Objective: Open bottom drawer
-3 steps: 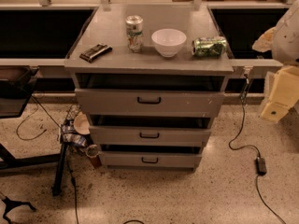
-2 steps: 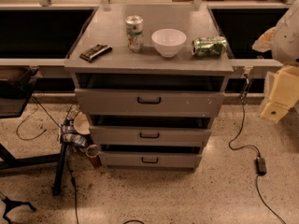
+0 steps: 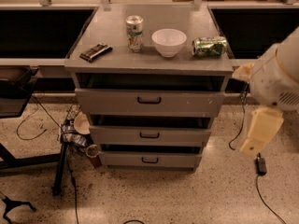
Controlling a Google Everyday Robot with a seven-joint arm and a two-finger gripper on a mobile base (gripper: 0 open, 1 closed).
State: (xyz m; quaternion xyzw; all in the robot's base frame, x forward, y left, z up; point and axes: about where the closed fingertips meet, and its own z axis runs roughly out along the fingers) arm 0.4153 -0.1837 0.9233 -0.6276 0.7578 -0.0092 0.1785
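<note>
You've lowered the arm (image 3: 276, 71) at the counter's (image 3: 112, 31) 3 o'clock side: its pale hand (image 3: 258, 133) has slid toward 7 o'clock, from level with the top drawer (image 3: 187, 104) to level with the middle drawer (image 3: 187, 136).

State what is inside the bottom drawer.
Only a dark gap above the bottom drawer shows; the middle drawer covers its contents. End effector in view; arm hangs at right.

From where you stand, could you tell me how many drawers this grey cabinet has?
3, stacked: the top drawer, the middle drawer, and the bottom drawer nearest the floor. None looks hidden. The gripper hangs off to their right, touching none.
</note>
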